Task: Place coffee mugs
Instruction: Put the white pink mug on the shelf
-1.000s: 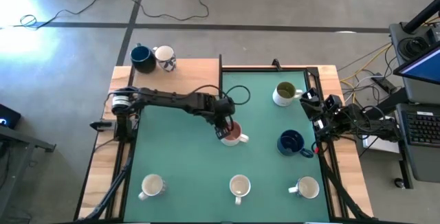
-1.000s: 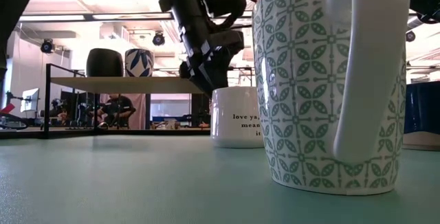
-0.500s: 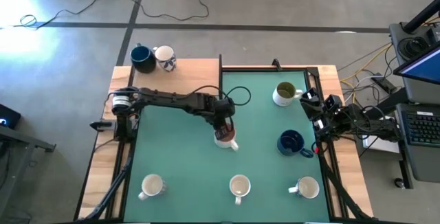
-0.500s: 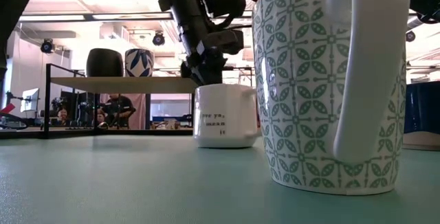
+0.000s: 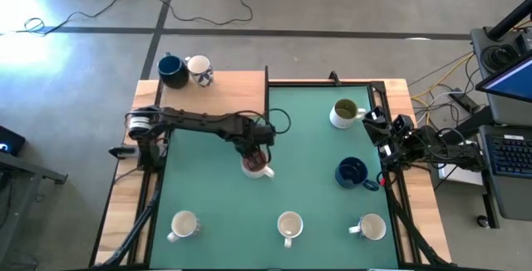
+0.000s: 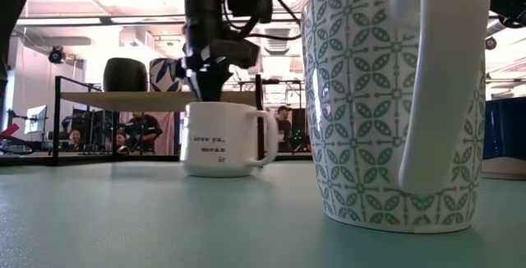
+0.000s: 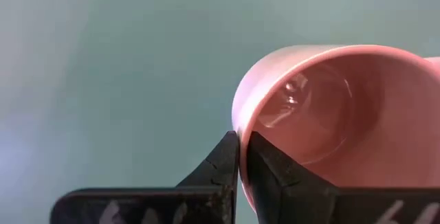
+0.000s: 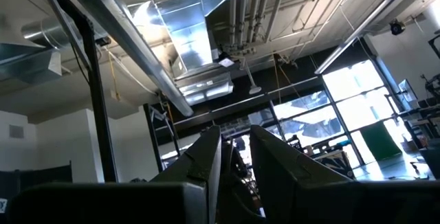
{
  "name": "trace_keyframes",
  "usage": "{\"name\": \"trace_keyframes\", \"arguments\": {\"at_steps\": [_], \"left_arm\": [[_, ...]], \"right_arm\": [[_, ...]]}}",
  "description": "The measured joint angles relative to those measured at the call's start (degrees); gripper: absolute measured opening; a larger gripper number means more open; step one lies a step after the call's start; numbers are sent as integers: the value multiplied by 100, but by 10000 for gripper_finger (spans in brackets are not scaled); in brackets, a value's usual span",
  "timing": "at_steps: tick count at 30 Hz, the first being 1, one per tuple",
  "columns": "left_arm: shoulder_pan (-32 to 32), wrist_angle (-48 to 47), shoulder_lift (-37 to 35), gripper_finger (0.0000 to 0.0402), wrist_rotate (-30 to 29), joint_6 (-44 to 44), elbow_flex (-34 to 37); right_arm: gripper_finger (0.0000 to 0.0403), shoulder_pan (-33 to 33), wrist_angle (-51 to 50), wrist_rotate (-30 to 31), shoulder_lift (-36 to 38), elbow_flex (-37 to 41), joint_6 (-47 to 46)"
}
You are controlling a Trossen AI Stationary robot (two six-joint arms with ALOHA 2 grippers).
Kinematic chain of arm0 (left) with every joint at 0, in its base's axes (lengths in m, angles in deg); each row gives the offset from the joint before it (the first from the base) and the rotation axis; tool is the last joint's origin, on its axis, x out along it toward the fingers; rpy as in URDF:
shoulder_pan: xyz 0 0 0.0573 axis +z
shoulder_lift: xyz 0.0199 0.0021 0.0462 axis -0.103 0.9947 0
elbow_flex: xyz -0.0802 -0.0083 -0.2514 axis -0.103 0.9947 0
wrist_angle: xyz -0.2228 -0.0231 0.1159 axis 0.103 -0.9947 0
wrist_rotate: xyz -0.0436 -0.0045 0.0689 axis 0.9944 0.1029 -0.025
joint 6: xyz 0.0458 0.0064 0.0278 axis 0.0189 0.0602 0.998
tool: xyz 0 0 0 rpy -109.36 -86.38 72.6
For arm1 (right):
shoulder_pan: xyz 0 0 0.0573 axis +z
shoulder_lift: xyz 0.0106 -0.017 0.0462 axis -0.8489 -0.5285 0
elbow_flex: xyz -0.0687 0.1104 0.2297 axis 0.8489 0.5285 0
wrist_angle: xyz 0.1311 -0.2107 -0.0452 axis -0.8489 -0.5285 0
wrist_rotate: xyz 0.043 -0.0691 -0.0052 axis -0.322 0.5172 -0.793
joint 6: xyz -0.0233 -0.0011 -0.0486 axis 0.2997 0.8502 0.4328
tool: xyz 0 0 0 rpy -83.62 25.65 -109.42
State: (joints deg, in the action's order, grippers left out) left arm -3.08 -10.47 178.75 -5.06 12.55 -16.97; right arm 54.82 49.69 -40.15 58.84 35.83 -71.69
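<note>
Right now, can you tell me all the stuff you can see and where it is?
Pink-inside mug: one, white outside with writing, middle of the green mat, gripped at its rim.
Green-inside mug: one, white outside, far right of the mat.
Dark blue mugs: two, one on the mat's right, one on the wooden shelf.
Patterned mugs: two, one white and blue, beside the shelf's blue mug, one white and green, middle of the near edge.
White mugs: two, along the near edge, left, right.
Mat: one, green, covering the table.
Left gripper: jaws shut on the pink-inside mug's rim.
Right gripper: parked at the right edge.
</note>
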Motion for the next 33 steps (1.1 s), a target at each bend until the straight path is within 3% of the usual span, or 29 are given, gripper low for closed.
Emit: {"name": "trace_keyframes", "arguments": {"at_steps": [12, 21, 27, 33], "left_arm": [[-105, -241, -813, 5, -462, -2777, 1035], [-129, -238, -1365, 35, -672, -3640, 1810], [-149, -229, -1644, 89, -678, -3341, 1771], [-314, -187, -1737, 114, -829, -1532, 1478]], "right_arm": [[68, 1, 0, 2, 1, 2, 0], [68, 0, 0, 1, 0, 1, 0], [68, 1, 0, 0, 2, 2, 0], [68, 1, 0, 0, -1, 2, 0]]}}
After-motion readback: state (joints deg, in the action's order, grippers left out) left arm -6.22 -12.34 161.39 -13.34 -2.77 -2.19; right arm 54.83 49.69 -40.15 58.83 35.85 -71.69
